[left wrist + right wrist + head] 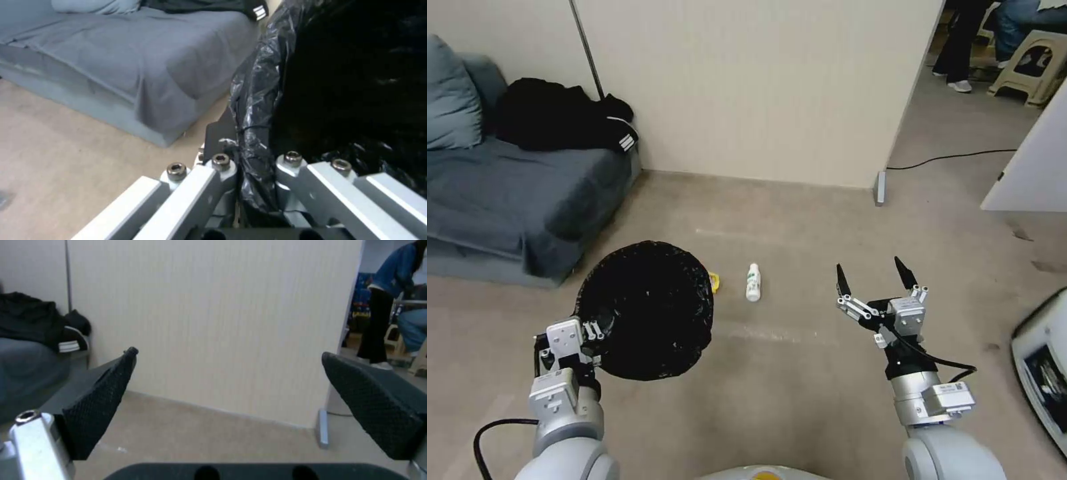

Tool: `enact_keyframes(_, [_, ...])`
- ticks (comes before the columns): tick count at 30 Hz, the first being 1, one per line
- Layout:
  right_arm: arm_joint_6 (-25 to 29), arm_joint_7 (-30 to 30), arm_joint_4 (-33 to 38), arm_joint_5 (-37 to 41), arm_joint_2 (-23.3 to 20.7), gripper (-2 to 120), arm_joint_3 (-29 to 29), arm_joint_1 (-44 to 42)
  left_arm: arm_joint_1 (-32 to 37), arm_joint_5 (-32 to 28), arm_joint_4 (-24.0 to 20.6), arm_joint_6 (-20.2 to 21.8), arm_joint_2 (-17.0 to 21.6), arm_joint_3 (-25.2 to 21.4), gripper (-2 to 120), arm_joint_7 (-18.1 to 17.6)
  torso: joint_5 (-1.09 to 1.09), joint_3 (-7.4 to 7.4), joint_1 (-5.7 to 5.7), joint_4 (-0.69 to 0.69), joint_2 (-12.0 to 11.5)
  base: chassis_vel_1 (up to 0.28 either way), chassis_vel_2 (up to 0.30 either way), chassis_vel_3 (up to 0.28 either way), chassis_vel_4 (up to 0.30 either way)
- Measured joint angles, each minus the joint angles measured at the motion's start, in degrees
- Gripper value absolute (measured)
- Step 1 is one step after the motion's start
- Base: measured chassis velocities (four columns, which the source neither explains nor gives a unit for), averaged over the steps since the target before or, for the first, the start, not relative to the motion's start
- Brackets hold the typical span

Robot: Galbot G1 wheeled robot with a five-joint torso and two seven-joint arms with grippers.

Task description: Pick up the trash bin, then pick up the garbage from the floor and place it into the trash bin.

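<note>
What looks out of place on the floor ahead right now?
A small white bottle lies on its side on the floor, and a yellow scrap peeks out beside the trash bin, which the left gripper holds by the rim. The right gripper hangs open, empty.

Head view high, floorward, wrist views close, sharing sofa (507, 193)

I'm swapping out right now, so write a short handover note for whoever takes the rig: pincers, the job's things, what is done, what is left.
Left pincer: shut on the rim of the round trash bin with crinkly black bag liner, held off the floor at the robot's left front.
Right pincer: open, empty, raised at the right front.
Garbage: a small white plastic bottle lies on the floor ahead, right of the bin; a yellow wrapper peeks out at the bin's edge.
Done: bin picked up.
Left: pick up the bottle and wrapper and drop them in the bin.
</note>
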Motion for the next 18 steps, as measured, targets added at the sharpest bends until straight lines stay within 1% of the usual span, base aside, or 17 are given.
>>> enact_keyframes(4, [0.0, 0.1, -0.1, -0.1, 0.1, 100, 0.1, 0.1, -0.3, -0.1, -0.1, 0.0, -0.2, -0.4, 3, 0.2, 0.02, 0.00, 0.00, 0.01, 0.0, -0.318, 0.305, 0.324, -0.302])
enact_keyframes(5, [0.0, 0.1, -0.1, -0.1, 0.1, 100, 0.1, 0.0, -0.5, -0.1, -0.1, 0.0, -0.2, -0.9, 3, 0.3, -0.03, 0.00, 0.00, 0.00, 0.0, -0.321, 0.290, 0.305, -0.303])
enact_keyframes(6, [0.1, 0.2, -0.2, -0.1, 0.0, 100, 0.3, 0.0, -0.6, 0.0, 0.0, 0.0, -0.2, -1.3, 3, 0.3, -0.02, 0.01, 0.00, -0.02, 0.0, -0.307, 0.290, 0.291, -0.309])
enact_keyframes(7, [0.1, 0.2, -0.2, -0.1, 0.0, 100, 0.4, 0.1, -0.6, 0.0, 0.0, 0.0, -0.3, -1.5, 3, 0.3, 0.05, 0.00, 0.00, 0.00, 0.0, -0.281, 0.292, 0.291, -0.302])
enact_keyframes(10, [0.2, 0.2, -0.3, -0.1, 0.0, 100, 0.6, 0.3, -0.7, 0.1, 0.0, 0.0, -0.6, -1.5, 3, 0.5, -0.02, 0.01, 0.00, 0.02, 0.0, -0.278, 0.264, 0.297, -0.288])
enact_keyframes(12, [0.3, 0.2, -0.3, -0.1, 0.1, 100, 0.6, 0.4, -0.7, 0.4, 0.0, 0.0, -0.8, -1.4, 3, 0.7, 0.01, 0.00, 0.00, 0.01, 0.0, -0.297, 0.269, 0.290, -0.267])
enact_keyframes(13, [0.5, 0.2, -0.3, -0.1, 0.2, 100, 0.6, 0.4, -0.7, 0.9, 0.1, -0.1, -1.0, -1.3, 3, 1.0, -0.02, 0.01, 0.00, 0.00, 0.0, -0.297, 0.252, 0.264, -0.267])
enact_keyframes(14, [1.0, 0.2, -0.4, -0.2, 0.6, 100, 0.4, 0.4, -0.7, 1.3, 0.2, -0.3, -1.1, -1.2, 3, 1.3, 0.04, 0.00, 0.00, 0.01, 0.0, -0.291, 0.252, 0.265, -0.284])
enact_keyframes(15, [1.3, 0.3, -0.5, -0.3, 0.8, 100, 0.3, 0.3, -0.7, 1.4, 0.2, -0.3, -1.2, -1.2, 3, 1.4, -0.01, 0.02, 0.01, 0.00, 0.0, -0.211, 0.245, 0.265, -0.242])
enact_keyframes(18, [1.7, 0.3, -0.5, -0.4, 0.9, 100, 0.3, 0.3, -0.7, 1.4, 0.3, -0.4, -1.2, -1.2, 3, 1.4, 0.01, 0.01, 0.01, 0.02, 0.0, -0.200, 0.226, 0.242, -0.242])
